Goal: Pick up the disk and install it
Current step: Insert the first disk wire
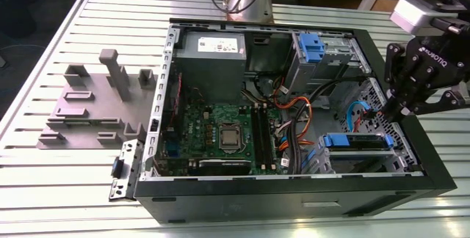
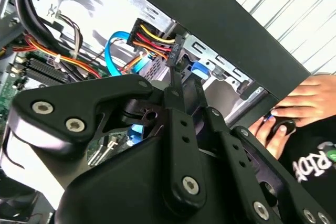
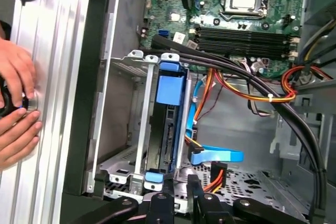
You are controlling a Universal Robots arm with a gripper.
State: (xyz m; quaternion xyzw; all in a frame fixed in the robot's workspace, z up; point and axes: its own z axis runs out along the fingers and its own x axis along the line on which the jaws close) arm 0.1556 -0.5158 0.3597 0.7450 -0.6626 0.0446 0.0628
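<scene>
Open desktop computer case [image 1: 411, 155] lies on its side on a slatted metal table [image 1: 44, 183], side panel off, so the interior faces up and the arm can reach in from above.

The disk [image 1: 358, 142] sits at about 4 o'clock inside the case in the exterior view, already in the metal drive cage [image 3: 137, 129] in the case's corner; its blue plastic rails show at both ends. In the first wrist view it stands on edge in the cage slot, blue tab [image 3: 170, 88] at one end and blue clip at the other. My judgement: it is seated or very nearly so.

Gripper [image 1: 400, 111] hangs at 3 o'clock in the exterior view, over the case's edge, just above the cage. Fingers [image 3: 181, 190] are drawn close together with only a thin slot between them, pinching nothing; the tips hover just off the disk's end, contact not clear.

Blue data cable [image 3: 218, 156] and orange-yellow power leads [image 2: 152, 38] lie loose beside the cage. A person's hands [image 3: 16, 103] rest on the table outside the case wall, on a small dark object.
</scene>
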